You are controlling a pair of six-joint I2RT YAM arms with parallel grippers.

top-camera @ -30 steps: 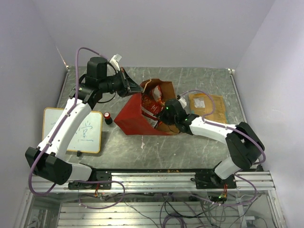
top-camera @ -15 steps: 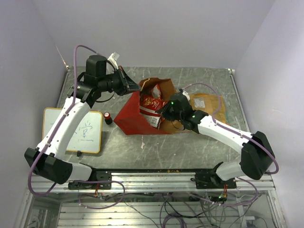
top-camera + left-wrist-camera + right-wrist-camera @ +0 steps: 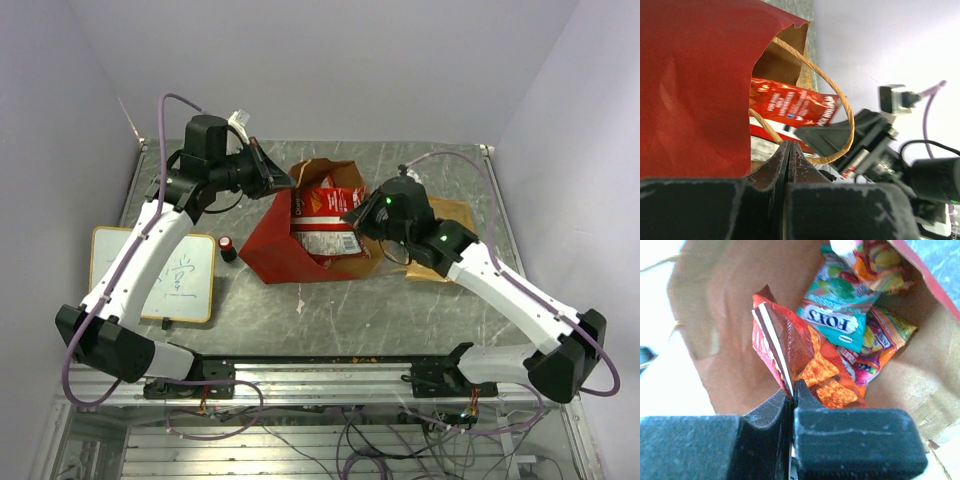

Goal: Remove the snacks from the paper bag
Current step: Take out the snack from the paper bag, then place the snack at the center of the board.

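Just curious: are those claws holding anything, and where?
Right gripper: red chip bag, by its sealed edge. Left gripper: paper bag, by its rope handle.

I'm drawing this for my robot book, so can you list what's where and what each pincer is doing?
left pincer: shut on the paper bag's rope handle
right pincer: shut on the red chip bag, at the bag's mouth
inside bag: teal packet, multicoloured packet
on table: whiteboard, small red-and-black cylinder
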